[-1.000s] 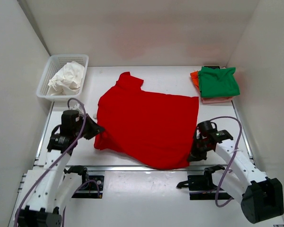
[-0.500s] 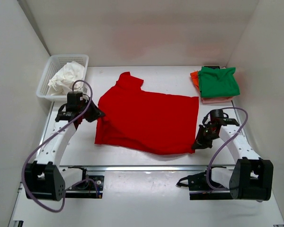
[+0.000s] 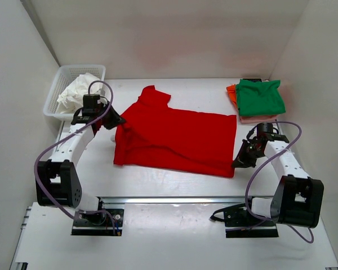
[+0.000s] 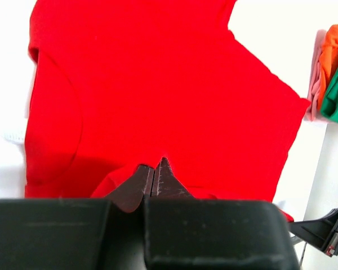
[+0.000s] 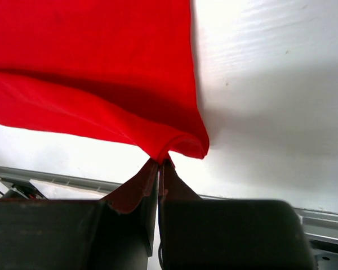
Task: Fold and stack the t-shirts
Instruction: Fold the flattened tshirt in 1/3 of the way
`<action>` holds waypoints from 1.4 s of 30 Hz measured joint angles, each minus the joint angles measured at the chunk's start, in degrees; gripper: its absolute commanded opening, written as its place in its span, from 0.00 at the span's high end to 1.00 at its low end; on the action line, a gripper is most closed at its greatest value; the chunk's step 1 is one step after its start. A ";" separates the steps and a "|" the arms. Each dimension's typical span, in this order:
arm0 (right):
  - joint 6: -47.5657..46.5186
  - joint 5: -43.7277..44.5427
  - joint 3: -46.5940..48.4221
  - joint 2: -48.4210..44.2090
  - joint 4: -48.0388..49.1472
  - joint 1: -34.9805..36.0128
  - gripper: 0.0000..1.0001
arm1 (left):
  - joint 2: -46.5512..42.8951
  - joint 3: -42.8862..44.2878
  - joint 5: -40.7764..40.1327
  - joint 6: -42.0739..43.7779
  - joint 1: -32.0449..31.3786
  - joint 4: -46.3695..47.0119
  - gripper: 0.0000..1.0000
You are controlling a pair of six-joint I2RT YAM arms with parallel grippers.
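Pulled back, red t-shirt (image 3: 174,140); pink shirt (image 3: 258,118) mostly hidden

COLOUR FINDINGS

Bright red plain cloth t-shirt (image 3: 174,140): uniform throughout. Stack of folded cloth rectangles: green folded shirt (image 3: 261,97) uppermost, orange folded shirt (image 3: 231,93), pale pink folded shirt (image 3: 258,118). White latticed plastic basket (image 3: 53,95), white crumpled cloth (image 3: 79,93). White flat table (image 3: 169,183). Black left gripper (image 3: 116,122), black right gripper (image 3: 237,163); purple cables (image 3: 99,82).

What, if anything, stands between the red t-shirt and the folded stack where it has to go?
Nothing visible does. Only bare table lies between the red t-shirt and the folded stack at the far right. The left gripper and right gripper each pinch its edge.
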 measured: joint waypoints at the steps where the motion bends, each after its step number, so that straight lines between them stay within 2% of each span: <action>1: -0.02 -0.04 0.20 0.31 0.13 -0.22 1.00 | 0.61 0.63 0.02 0.04 0.07 0.15 1.00; 20: -0.17 -0.15 1.31 7.43 6.23 -1.25 1.00 | 7.74 4.33 -0.13 0.48 1.88 3.23 1.00; 21: -0.15 -0.22 1.68 7.85 6.43 -1.27 1.00 | 8.66 4.87 -0.24 0.57 1.88 3.39 0.94; 22: -0.15 -0.24 2.10 8.26 6.67 -1.27 1.00 | 9.60 5.44 -0.35 0.63 1.88 3.54 0.76; 24: 0.13 -0.33 3.45 9.35 7.41 -1.31 0.82 | 12.39 7.74 -0.72 1.11 2.03 3.58 0.54; 25: 0.24 -0.31 4.37 9.94 7.80 -1.33 0.70 | 14.03 9.29 -0.74 1.36 2.36 3.65 0.46; 26: 0.42 -0.26 5.29 10.45 8.50 -1.53 0.59 | 15.80 11.21 -0.76 1.22 2.95 3.54 0.43; 29: 0.90 0.31 8.09 10.93 11.23 -2.14 0.44 | 20.83 18.12 -0.70 1.57 5.55 1.99 0.39; 31: 1.20 1.14 9.68 10.56 12.63 -2.62 0.40 | 22.27 21.42 -0.70 2.56 7.08 0.52 0.36; 34: 1.62 3.15 10.29 8.68 13.40 -2.43 0.40 | 19.91 21.07 -0.74 4.76 8.28 -2.78 0.35; 37: 1.81 4.57 9.18 5.62 12.98 -1.38 0.41 | 13.03 14.38 -0.85 7.13 6.73 -5.64 0.34; 42: 2.27 7.15 2.05 1.38 10.97 3.45 0.40 | -4.04 -4.42 -1.60 9.57 -2.29 -8.57 0.34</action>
